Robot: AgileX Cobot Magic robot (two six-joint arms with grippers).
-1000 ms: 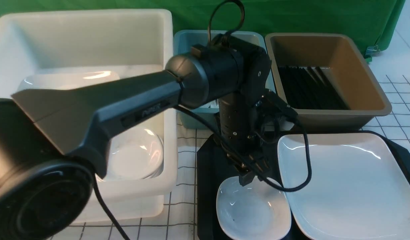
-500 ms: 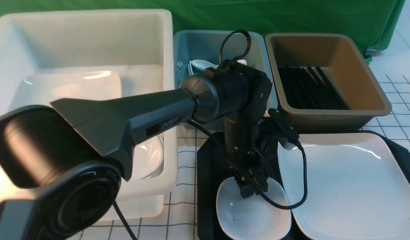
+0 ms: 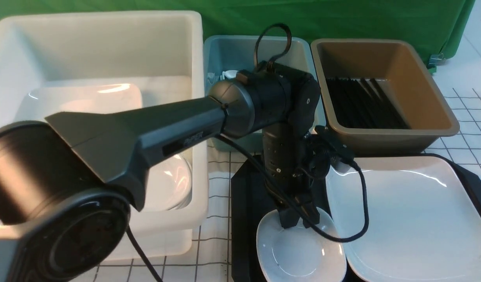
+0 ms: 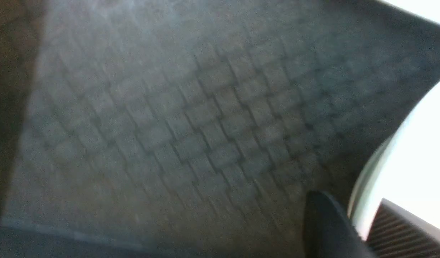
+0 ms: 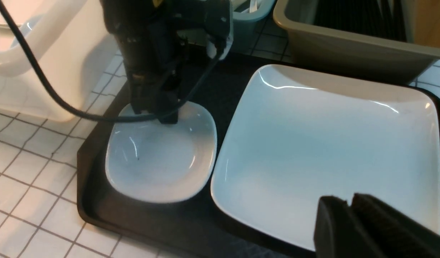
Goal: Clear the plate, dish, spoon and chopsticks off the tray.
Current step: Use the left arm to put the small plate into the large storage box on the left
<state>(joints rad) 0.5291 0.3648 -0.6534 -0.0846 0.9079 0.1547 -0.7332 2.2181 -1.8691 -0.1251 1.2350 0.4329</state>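
Two white pieces lie on the tray point(image 3: 244, 196): the dish point(image 3: 303, 254) in its near-left part and the plate point(image 3: 412, 219) just beside it on the right, with a narrow strip of tray showing between them. The left gripper point(image 3: 297, 219) points down at the dish's far rim and is closed on it; in the left wrist view one finger point(image 4: 323, 229) stands outside the rim and the ribbed pad point(image 4: 402, 229) inside it. The right gripper point(image 5: 350, 215) hangs over the plate's near edge, fingers together with nothing between them. Beyond the tray stand three bins. The brown bin point(image 3: 412, 66), far right, holds the chopsticks point(image 3: 361, 103) flat on its floor. The teal bin point(image 3: 232, 51), centre, is mostly hidden by the left arm. The white bin point(image 3: 107, 35), left, holds more white ware. All rest on a gridded white table point(image 3: 217, 239).
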